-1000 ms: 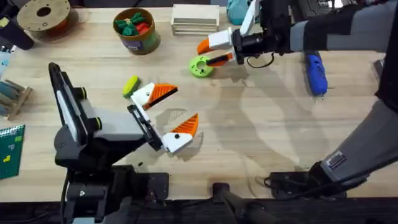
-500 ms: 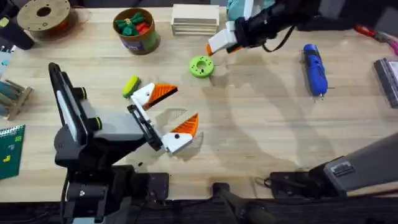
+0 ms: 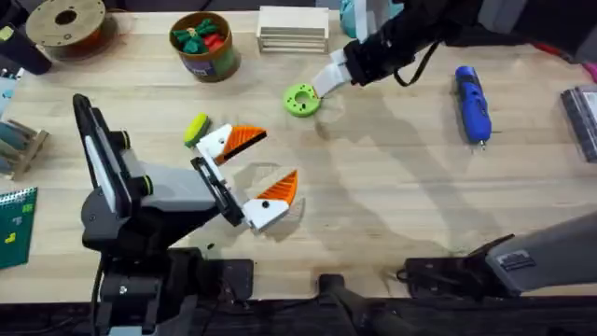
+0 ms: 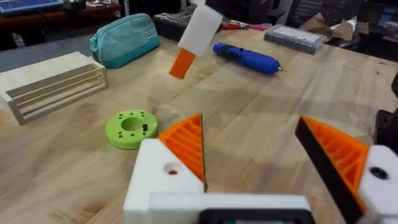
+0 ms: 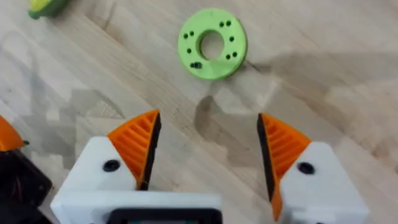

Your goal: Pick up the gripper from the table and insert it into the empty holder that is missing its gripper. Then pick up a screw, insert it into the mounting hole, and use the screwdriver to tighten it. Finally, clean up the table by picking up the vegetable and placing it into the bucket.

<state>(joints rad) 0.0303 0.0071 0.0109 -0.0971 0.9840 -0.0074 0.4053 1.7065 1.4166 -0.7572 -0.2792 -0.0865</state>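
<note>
Two grippers on show from overhead: the left gripper [image 3: 250, 175] sits low over the counter [image 3: 392, 215], orange fingers spread wide with nothing between them, and the right gripper [image 3: 328, 78] hangs just beside the flat green disc [image 3: 301, 99]. Well off to the right lies the blue screwdriver [image 3: 472, 103], long axis running toward and away from the arm bases, narrow tip toward the bases. The yellow vegetable [image 3: 195, 128] rests by the left gripper's upper finger; the bucket [image 3: 204, 45] stands far back.

Left wrist now: fingers wide, empty; the screwdriver [image 4: 246, 58] lies beyond the disc [image 4: 130, 128].

Right wrist: wide-open gripper [image 5: 205, 147], nothing held, disc [image 5: 212, 43] on the counter ahead of it.
</note>
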